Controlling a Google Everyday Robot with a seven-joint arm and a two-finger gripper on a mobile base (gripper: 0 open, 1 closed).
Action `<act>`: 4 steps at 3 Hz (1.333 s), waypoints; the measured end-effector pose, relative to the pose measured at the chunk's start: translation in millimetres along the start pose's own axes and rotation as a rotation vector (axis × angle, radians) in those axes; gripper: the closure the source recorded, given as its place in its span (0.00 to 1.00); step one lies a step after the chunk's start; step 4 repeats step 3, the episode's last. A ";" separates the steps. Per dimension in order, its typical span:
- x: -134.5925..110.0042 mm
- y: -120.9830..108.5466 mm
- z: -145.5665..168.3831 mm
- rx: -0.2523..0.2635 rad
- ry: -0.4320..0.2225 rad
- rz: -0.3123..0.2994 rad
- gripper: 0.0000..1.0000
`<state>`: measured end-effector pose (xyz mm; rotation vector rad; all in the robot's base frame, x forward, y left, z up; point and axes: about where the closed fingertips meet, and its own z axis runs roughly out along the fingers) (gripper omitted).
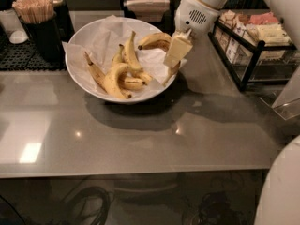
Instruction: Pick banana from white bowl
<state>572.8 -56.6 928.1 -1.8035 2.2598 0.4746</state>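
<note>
White cream-coloured fingers of the gripper [177, 54] are seen over the right rim of the white bowl [78, 81], below the white wrist housing of the arm [199, 8]. The fingers are closed narrowly on the banana [153, 39], which is held near its middle. The freckled arch of the banana extends to the left of the gripper, above the crinkled paper lining [101, 39]; its dark lower end [171, 75] is seen just beneath the fingers, at the bowl's edge. Whether that end touches the paper cannot be told.

The remaining fruit is located to the lower left of the gripper, in the bowl's centre: a cluster of yellow bananas [114, 81], and a thin browner banana [95, 72] lying along the left wall. The bowl is supported on a grey glossy counter [140, 139], which extends below the gripper.

Far to the left of the gripper, a black holder of wooden stir sticks [35, 18] is placed to the left of the bowl. To the right, a black wire rack of packets [248, 41] is positioned.
</note>
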 end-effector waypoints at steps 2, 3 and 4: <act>9.6 66.8 -69.0 0.133 -0.048 0.015 1.00; 32.0 98.0 -63.3 0.131 -0.165 0.024 1.00; 32.0 98.0 -63.3 0.131 -0.165 0.024 1.00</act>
